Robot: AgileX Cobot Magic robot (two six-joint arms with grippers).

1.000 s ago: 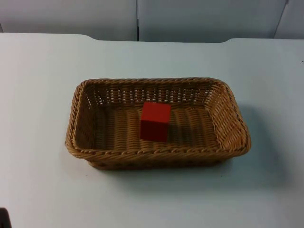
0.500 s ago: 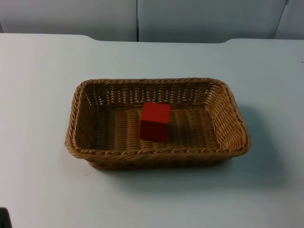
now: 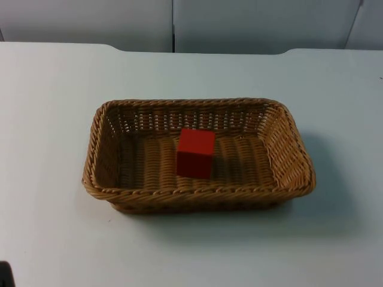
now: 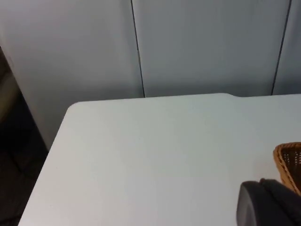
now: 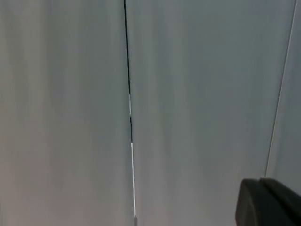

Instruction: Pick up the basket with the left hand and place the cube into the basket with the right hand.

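Observation:
A rectangular wicker basket (image 3: 102, 164) stands flat on the white table (image 3: 48, 107), near its middle. A red cube (image 3: 195, 153) rests upright on the basket's floor, about midway along its length. My left gripper (image 4: 269, 205) hangs off to the basket's left, apart from it, and one corner of the basket's rim (image 4: 288, 159) shows just beyond it. My right gripper (image 5: 269, 203) is drawn back and faces the grey partition wall (image 5: 188, 94). Neither gripper holds anything that I can see.
The grey partition wall (image 3: 179, 24) closes off the table's far edge. The table's left edge (image 4: 54, 141) drops away to a dark floor. A small dark object (image 3: 5, 274) sits at the table's near left corner.

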